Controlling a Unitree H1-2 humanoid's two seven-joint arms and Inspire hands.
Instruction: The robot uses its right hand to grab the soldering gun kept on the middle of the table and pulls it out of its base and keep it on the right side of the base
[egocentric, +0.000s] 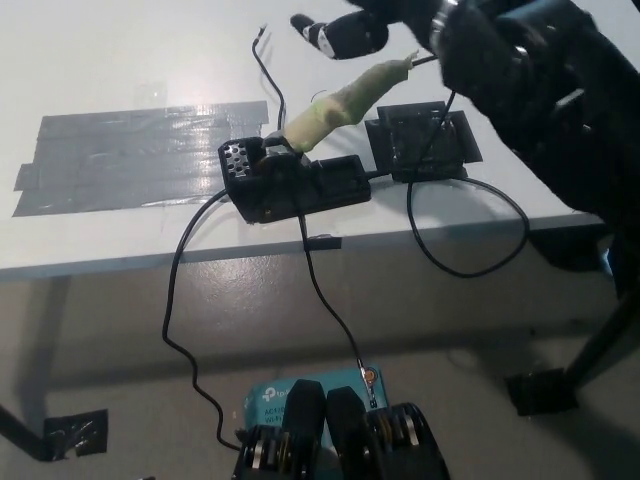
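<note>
Though blurred, glossy black right hand (400, 25) spread above tape-wrapped soldering gun (345, 102) in blocky base (295, 185).

1. One soldering gun (345, 104) with a pale wrapped handle.
2. One black base (292, 184).
3. One white table (120, 60).
4. One black hand (400, 30); the white one does not show.
5. One wide patch of grey tape (135, 155) on the tabletop.
6. One black square pad (420, 145).
7. One teal box (262, 400) on the floor.
8. Black cables (180, 290): their count cannot be told.
</note>
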